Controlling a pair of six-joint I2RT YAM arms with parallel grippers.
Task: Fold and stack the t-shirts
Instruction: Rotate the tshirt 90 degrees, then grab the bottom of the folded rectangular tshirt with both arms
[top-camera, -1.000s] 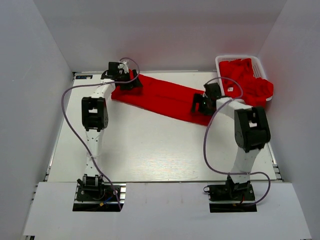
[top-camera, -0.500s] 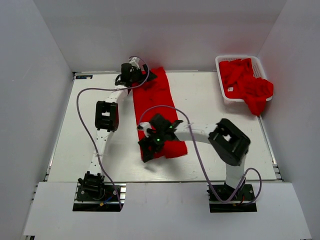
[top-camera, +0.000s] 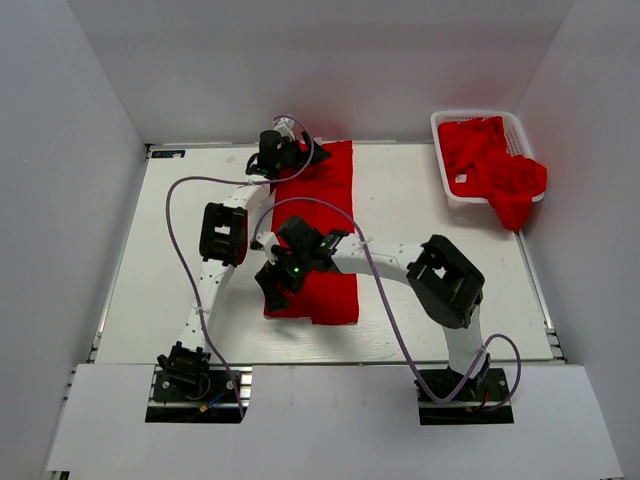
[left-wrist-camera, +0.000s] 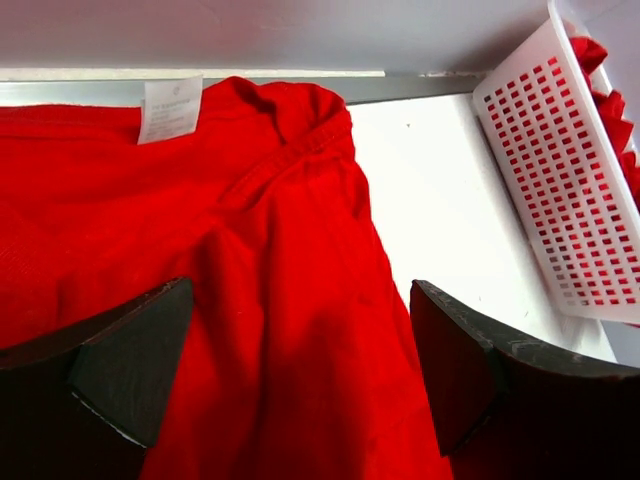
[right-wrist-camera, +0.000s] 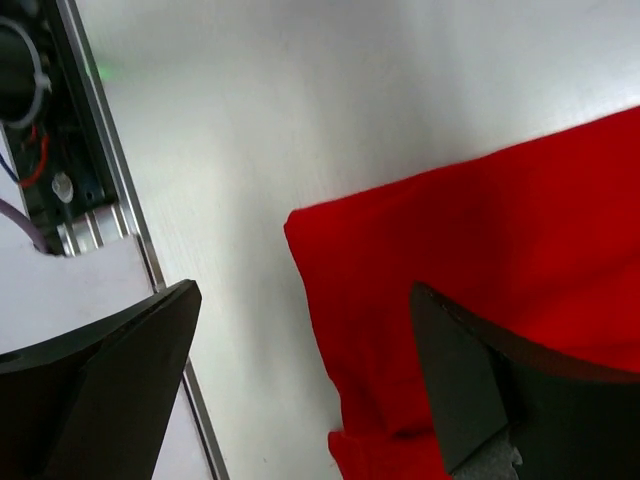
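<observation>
A red t-shirt (top-camera: 322, 225), folded into a long strip, lies on the table from the back edge toward the near middle. My left gripper (top-camera: 298, 158) is open over its far end. In the left wrist view the gripper (left-wrist-camera: 300, 300) has its jaws wide apart above the fabric (left-wrist-camera: 270, 250), with the white neck label (left-wrist-camera: 170, 106) beyond them. My right gripper (top-camera: 272, 293) is open at the strip's near left corner. In the right wrist view that gripper (right-wrist-camera: 305, 295) straddles the shirt's corner (right-wrist-camera: 420, 260). More red t-shirts (top-camera: 495, 165) fill the basket.
The white slotted basket (top-camera: 444, 125) stands at the back right, with shirts spilling over its right side; it also shows in the left wrist view (left-wrist-camera: 560, 190). The table's near rail (right-wrist-camera: 110, 180) runs by the right gripper. White walls enclose the table.
The shirt has swung from a diagonal across the back to a strip running far to near. My right arm swept from the right to near centre-left. My left gripper shifted right along the back edge.
</observation>
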